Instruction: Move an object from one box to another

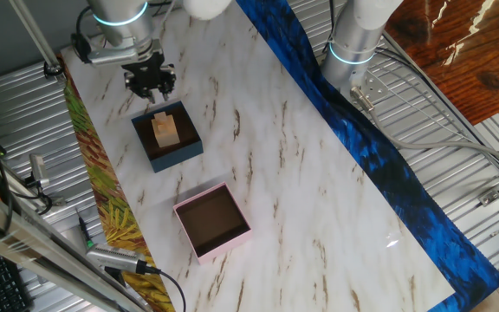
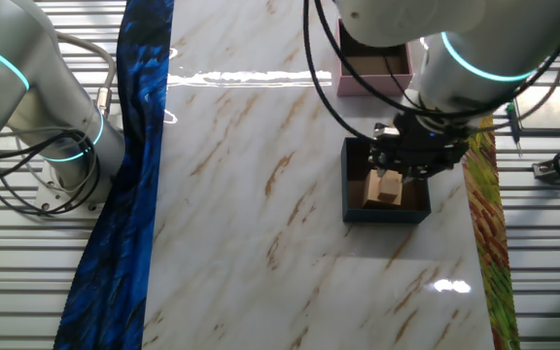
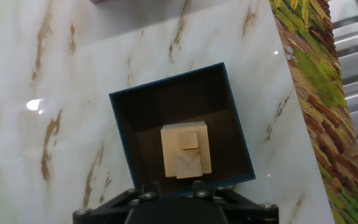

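Your pincer (image 1: 151,87) hangs just above the near wall of the navy box (image 1: 186,149), not yet down inside it. The wooden block (image 1: 165,130) sits in the box, approx. in the middle, upright, with a smaller piece on top; nothing touches it. From the hand view the block (image 3: 186,150) lies straight ahead of the fingers, so I think the arm is placed so to drop onto it w/o side shift.

Pincer state: slightly open. The fingertips are hidden in the hand view but show a little apart in one fixed view.

The pink box (image 1: 226,245) stands on the worktop (image 1: 319,173) a bit apart from the navy one, open side up, brown inside bare, ready as the target.

Low walls of the navy box leave little room beside the block, so pls descend centred; a finger on the rim could tip or push the box.
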### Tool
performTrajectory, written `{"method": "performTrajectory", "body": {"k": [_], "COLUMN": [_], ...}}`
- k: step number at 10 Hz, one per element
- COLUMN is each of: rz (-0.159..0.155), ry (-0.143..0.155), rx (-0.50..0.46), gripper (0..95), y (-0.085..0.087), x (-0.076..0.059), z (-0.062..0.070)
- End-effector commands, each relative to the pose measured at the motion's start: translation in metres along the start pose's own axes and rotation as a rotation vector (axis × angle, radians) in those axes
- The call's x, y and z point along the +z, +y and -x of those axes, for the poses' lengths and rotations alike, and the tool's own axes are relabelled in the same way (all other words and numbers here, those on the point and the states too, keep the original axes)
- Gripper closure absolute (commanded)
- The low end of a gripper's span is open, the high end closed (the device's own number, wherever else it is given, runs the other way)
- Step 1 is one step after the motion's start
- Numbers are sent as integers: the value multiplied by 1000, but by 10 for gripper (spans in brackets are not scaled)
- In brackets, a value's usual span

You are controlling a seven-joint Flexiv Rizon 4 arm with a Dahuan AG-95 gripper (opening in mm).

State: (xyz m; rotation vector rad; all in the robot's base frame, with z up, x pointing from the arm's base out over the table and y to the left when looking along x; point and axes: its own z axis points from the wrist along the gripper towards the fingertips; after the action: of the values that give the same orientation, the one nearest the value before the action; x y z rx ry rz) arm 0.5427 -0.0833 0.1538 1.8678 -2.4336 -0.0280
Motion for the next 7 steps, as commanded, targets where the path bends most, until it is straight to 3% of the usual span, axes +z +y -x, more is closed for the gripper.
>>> {"method": "performTrajectory", "body": {"k": [1, 7], "rz": [-1, -10], "ry": [-12, -14], "rx": [-3, -2], "gripper": [570, 570], "y": [-2, -5], "x": [9, 31], "z": [-1, 14]}}
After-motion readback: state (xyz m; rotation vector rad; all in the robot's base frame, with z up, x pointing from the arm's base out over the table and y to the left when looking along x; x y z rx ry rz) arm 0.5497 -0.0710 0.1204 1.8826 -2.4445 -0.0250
